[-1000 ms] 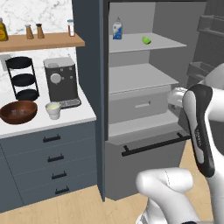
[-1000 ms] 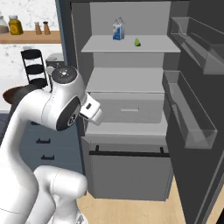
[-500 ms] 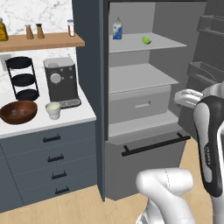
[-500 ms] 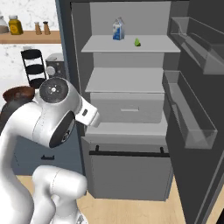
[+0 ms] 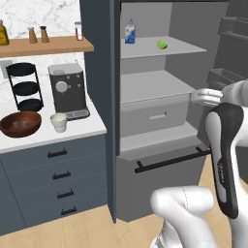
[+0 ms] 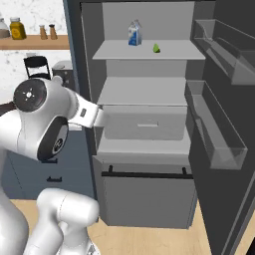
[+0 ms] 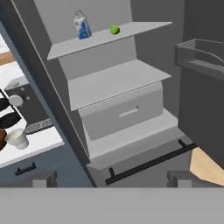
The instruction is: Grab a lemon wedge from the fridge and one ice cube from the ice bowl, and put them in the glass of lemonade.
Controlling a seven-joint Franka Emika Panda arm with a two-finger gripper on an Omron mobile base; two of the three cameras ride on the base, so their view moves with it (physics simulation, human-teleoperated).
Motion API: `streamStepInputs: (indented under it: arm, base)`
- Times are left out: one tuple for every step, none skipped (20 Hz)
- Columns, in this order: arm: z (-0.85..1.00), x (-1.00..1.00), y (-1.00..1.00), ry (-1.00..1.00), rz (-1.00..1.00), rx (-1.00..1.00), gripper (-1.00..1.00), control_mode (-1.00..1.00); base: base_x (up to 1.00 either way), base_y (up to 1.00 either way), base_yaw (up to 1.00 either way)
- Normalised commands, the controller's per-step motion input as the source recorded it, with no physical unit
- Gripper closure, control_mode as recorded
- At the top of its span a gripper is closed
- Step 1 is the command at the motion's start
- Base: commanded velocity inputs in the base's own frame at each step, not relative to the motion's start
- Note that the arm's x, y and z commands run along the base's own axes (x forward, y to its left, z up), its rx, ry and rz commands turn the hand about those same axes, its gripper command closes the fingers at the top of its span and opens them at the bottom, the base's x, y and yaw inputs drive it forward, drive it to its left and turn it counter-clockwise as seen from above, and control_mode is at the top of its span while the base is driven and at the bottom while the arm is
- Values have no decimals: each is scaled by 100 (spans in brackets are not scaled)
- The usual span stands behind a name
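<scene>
So far nothing delivered. Tall dark grey fridge (image 6: 149,124) stands open; tiny yellow-green lemon wedge (image 5: 162,44) sits mid top shelf. Two-finger gripper (image 7: 112,178) wide open, empty. Squat whitish glass of lemonade (image 5: 59,121) waits on counter; ice untouched.

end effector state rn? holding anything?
End effector: open, empty, facing the open fridge; lemon wedge sits on the top shelf, untouched.
</scene>
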Motion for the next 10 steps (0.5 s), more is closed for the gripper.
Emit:
streamStepInputs:
  arm:
    - [51,0,0,0,0,-10,-100,-100]
    - [0,0,0,0,0,0,-100,100]
    - [0,0,0,0,0,0,-100,100]
    - [0,0,0,0,0,0,-100,100]
    - [0,0,0,0,0,0,-100,100]
    - [0,0,0,0,0,0,-100,100]
    - [0,0,0,0,0,0,-100,100]
    - [0,0,0,0,0,0,-100,100]
    - [0,0,0,0,0,0,-100,100]
    - [0,0,0,0,0,0,-100,100]
  base:
    - [0,0,0]
    - [4,0,-3]
    - [14,0,-5]
    - [22,0,-6]
    - [38,0,-11]
    - [59,-2,-13]
    - [69,-10,-13]
    - [74,-14,-15]
    - [69,-15,-17]
    - [61,-14,-17]
